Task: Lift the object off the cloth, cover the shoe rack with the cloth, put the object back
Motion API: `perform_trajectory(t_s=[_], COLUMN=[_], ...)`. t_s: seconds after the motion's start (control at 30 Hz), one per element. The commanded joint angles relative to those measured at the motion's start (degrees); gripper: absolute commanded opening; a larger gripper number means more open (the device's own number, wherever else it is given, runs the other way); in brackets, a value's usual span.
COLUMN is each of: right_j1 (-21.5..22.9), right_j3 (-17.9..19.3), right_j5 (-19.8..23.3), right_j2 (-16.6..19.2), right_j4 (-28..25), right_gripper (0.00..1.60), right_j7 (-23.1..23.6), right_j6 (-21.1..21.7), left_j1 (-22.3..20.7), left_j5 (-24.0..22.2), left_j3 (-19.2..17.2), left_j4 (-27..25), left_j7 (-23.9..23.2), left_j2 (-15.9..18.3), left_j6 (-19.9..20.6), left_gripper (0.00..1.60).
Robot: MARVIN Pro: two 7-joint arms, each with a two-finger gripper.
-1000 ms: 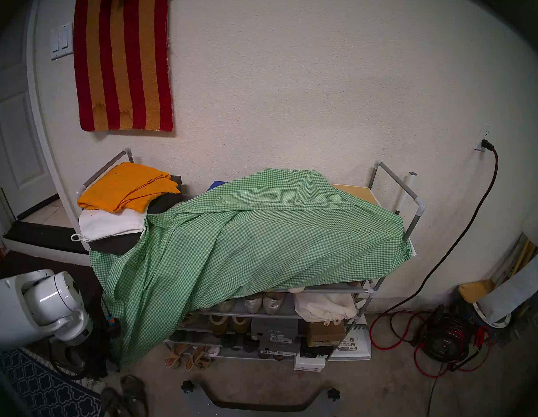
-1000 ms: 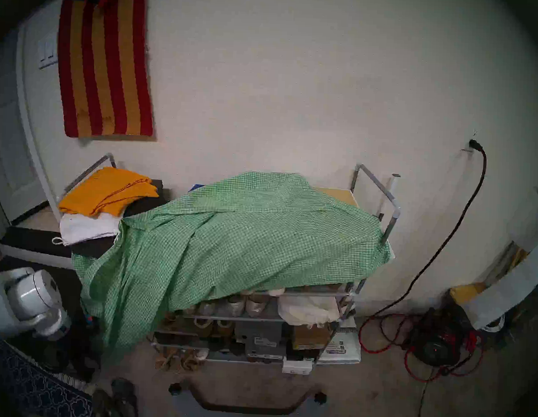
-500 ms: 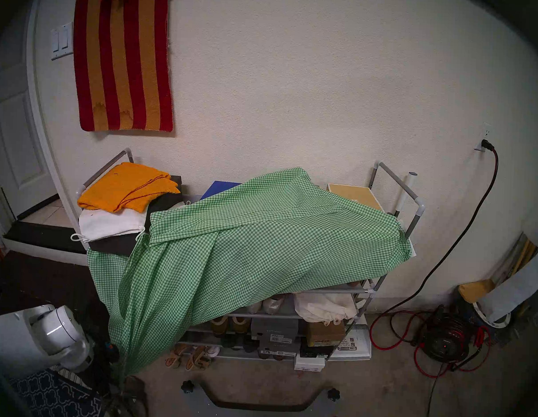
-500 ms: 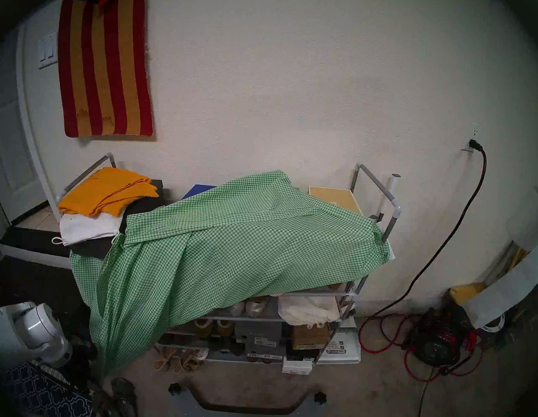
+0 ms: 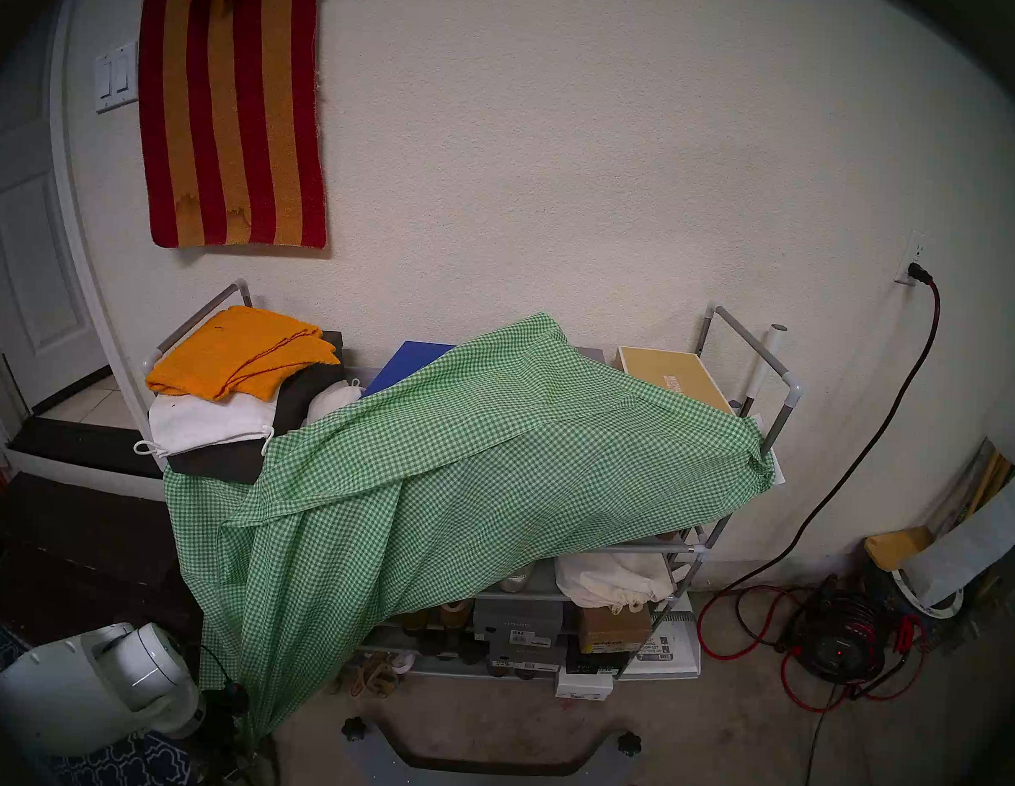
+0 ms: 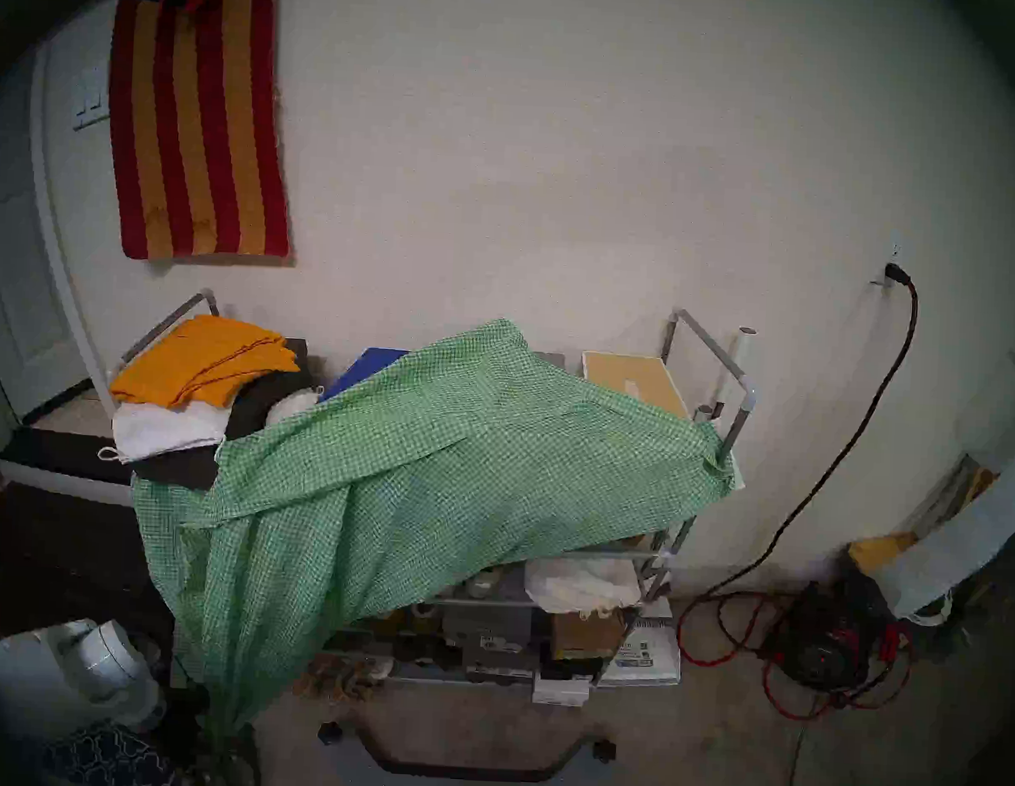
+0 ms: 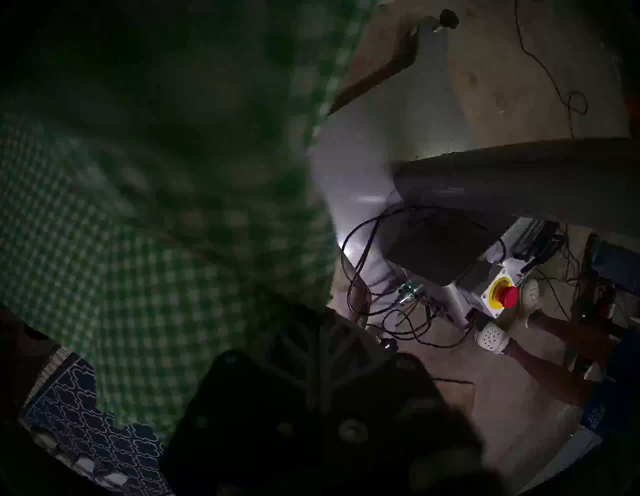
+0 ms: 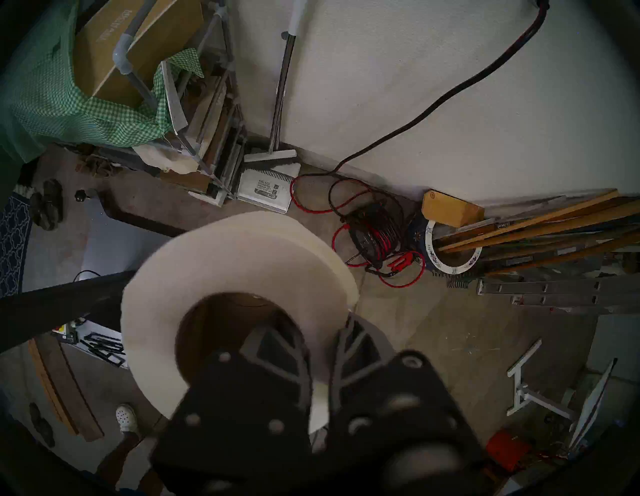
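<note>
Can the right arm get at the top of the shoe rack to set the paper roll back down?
Probably yes. The right pincer holds the paper roll high beside the shoe rack, and nothing stands between. The checked cloth lies over the top, with the left arm low down.

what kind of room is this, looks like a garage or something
Most likely a home garage or entry area by the house door: bare concrete floor, a shoe rack against the wall with shoes and boxes, a red extension cord reel, and long-handled tools stacked in the corner.
</note>
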Motion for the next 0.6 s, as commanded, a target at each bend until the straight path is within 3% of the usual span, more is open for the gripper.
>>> perform_trajectory(t_s=[0.0,0.57], right_j1=[0.0,0.0], right_j3=[0.1,-0.1], right_j5=[-0.1,0.3], right_j2=[-0.1,-0.2], right_j4=[-0.1,-0.1], right_gripper=[0.00,0.00], right_j7=[0.1,-0.2], right_j6=[-0.1,-0.1], left_j1=[-5.9,-16.6], left_j5=[2.3,8.6], left_j3=[3.4,11.2], left_j4=[5.1,22.6], left_j7=[1.3,5.2], left_j2=[-5.8,-14.5], left_j6=[0.8,3.4], left_gripper=[0.00,0.00])
